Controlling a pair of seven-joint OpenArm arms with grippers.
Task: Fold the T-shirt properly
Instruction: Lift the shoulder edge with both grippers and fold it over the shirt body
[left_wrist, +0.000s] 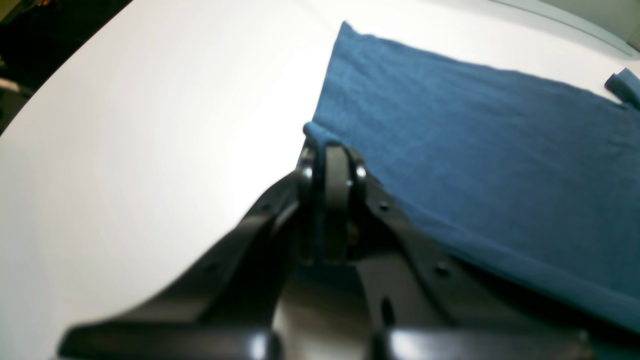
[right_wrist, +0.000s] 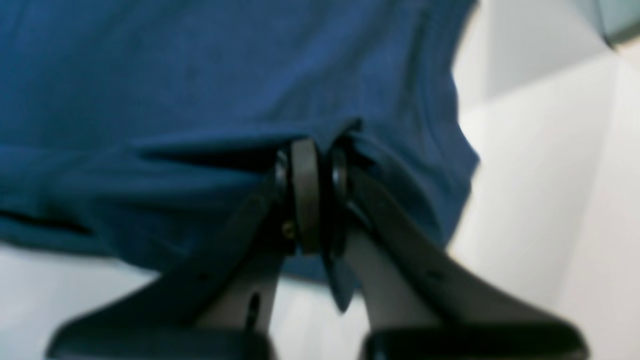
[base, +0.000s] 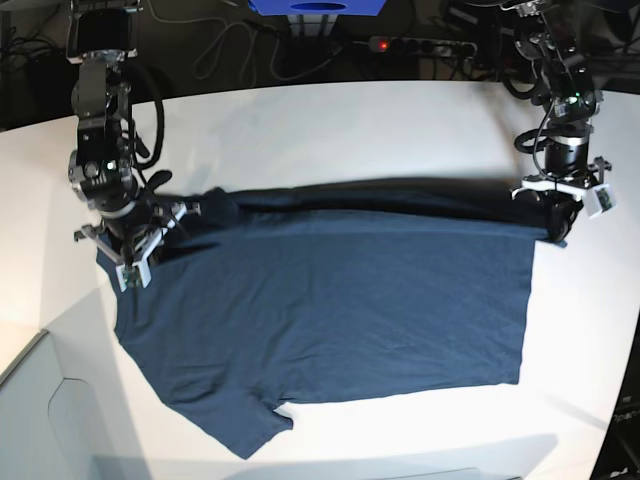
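The dark navy T-shirt (base: 330, 320) lies spread across the white table (base: 350, 120), one short sleeve (base: 245, 425) pointing to the front. Along its far edge the cloth is doubled over in a narrow band. At the shirt's far right corner in the base view my left gripper (base: 553, 228) is shut on the cloth; the left wrist view shows its fingertips (left_wrist: 332, 150) pinching a blue edge (left_wrist: 312, 131). My right gripper (base: 148, 238) is shut on the shirt at the far left, with the fabric (right_wrist: 200, 75) bunched around its tips (right_wrist: 312, 150).
Behind the table's far edge lie a power strip (base: 420, 45) with a red light, dark cables (base: 225, 45) and a blue object (base: 320, 6). A pale ledge (base: 40, 400) sits at the front left. Bare white tabletop surrounds the shirt.
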